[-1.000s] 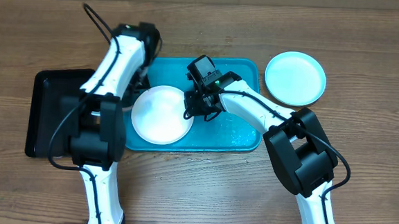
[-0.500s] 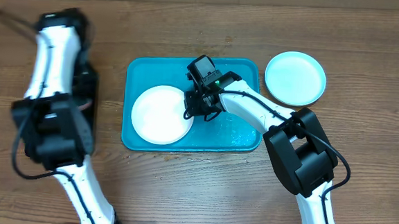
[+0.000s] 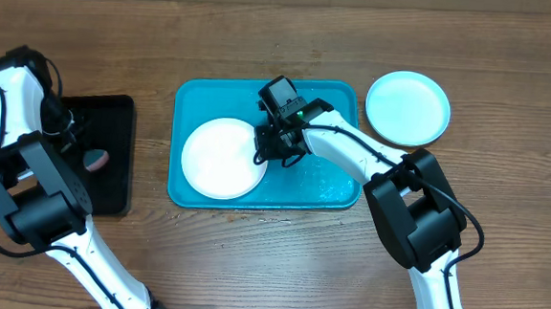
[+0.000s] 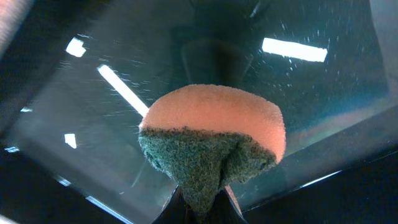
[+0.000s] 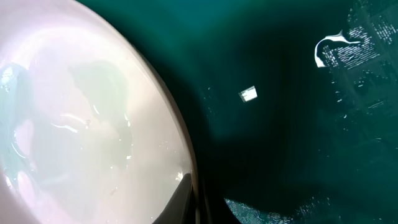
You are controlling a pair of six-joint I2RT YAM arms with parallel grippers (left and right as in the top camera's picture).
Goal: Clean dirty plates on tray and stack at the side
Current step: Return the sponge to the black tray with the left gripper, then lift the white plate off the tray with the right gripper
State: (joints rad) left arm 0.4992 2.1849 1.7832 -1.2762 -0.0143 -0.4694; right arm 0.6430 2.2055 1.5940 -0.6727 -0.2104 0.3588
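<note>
The white plate (image 3: 220,158) lies on the left half of the teal tray (image 3: 327,182). My right gripper (image 3: 269,152) is shut on its right rim; in the right wrist view the rim (image 5: 186,163) runs between the fingertips (image 5: 195,202). The pale cyan plate (image 3: 408,107) lies on the table to the right of the tray. The yellow-green plate is not in view. My left gripper (image 3: 86,151) is shut on an orange sponge with a green scouring face (image 4: 211,140) and holds it over the black tray (image 3: 115,116); its jaws (image 4: 202,208) pinch the sponge's lower end.
The black tray (image 4: 323,93) lies on the wooden table to the left of the teal tray and shines wet in the left wrist view. Water drops lie on the right part of the teal tray (image 5: 354,50).
My left arm has swung from the teal tray's back left corner far to the left, and now holds the sponge over the black tray. The right arm and white plate have not moved.
</note>
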